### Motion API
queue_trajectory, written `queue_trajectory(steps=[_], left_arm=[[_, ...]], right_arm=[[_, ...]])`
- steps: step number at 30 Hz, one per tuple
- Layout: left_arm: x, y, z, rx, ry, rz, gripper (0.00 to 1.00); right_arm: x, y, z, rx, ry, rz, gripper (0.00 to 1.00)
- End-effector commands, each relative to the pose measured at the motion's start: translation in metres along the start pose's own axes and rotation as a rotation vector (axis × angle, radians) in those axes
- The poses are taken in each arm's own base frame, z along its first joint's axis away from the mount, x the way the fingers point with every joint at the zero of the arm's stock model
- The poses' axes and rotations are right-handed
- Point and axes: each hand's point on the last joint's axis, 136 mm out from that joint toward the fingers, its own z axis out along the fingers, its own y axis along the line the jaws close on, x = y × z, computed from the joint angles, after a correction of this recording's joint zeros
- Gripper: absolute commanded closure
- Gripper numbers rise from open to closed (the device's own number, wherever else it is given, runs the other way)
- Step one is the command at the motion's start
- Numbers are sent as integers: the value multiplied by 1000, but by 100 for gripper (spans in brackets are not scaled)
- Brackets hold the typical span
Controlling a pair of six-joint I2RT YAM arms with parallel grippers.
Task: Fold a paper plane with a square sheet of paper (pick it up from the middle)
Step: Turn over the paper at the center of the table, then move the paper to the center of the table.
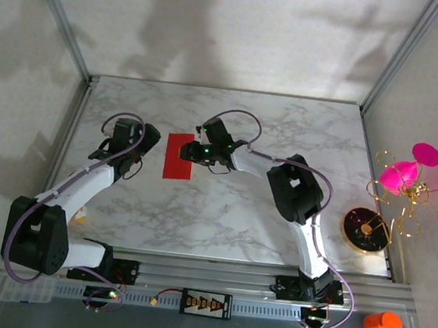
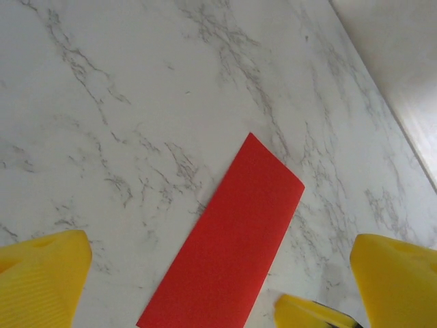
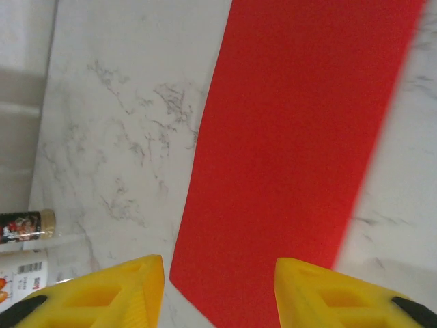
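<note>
Now the square sheet of paper is halved.
Left tool released, right tool half-parted, empty, at its edge; a corner must be lifted.

Magenta cone ornament, orange bottle, dark round disc, marble table.

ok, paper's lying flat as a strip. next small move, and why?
Probably lower the right claw onto the end of the paper and pinch it up for the next fold. It lies flat on the table, that end between the claw's parted fingers; the left claw is wide open, holding nothing.
</note>
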Motion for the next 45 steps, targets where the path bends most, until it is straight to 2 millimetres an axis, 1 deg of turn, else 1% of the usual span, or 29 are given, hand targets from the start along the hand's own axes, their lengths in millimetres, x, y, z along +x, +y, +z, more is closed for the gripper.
queue_trajectory(steps=[1,3,6,8,10,13,17,18,20,22,23,24,26,28,29,31,33,36,40,43,45], left_arm=[[-10,-10,-4,50,-39,-27,1],[-8,-11,-2,53,-24,-23,1],[-3,-15,3,70,4,-24,1],[1,-17,6,82,20,-24,1],[4,-19,8,90,36,-29,1],[12,-24,12,111,74,-26,1],[26,-32,15,137,119,3,1],[33,-34,16,143,144,13,1],[45,-38,18,149,188,37,1],[59,-45,17,163,230,68,1],[66,-47,17,169,248,77,1],[74,-50,16,175,269,86,1],[89,-55,16,184,298,98,1],[107,-59,16,195,337,110,1],[116,-61,16,201,356,114,1],[136,-64,15,211,397,128,1],[153,-64,13,211,432,143,1],[179,-62,10,212,485,150,4],[204,-59,9,202,551,142,17],[220,-59,10,199,596,135,26],[228,-55,13,179,622,135,34]], right_arm=[[9,-1,16,35,63,-22,53],[10,-5,26,56,76,-23,53],[13,-20,37,117,103,-8,53],[18,-31,38,168,120,-5,53],[20,-41,33,219,128,-2,53],[29,-58,18,266,147,17,52],[49,-85,-15,293,158,51,52],[58,-89,-25,281,171,57,52],[67,-100,-46,255,162,68,52],[74,-105,-66,232,144,55,52],[75,-105,-72,223,137,49,52],[73,-103,-77,205,124,38,52],[61,-93,-88,170,78,25,53],[40,-77,-101,133,-5,18,53],[31,-73,-107,129,-46,24,52],[18,-75,-116,161,-108,72,52],[18,-86,-117,197,-125,112,53],[26,-104,-108,236,-90,151,55],[34,-115,-100,261,-46,165,57],[39,-125,-97,294,-30,172,57],[46,-132,-93,313,-10,190,57]])
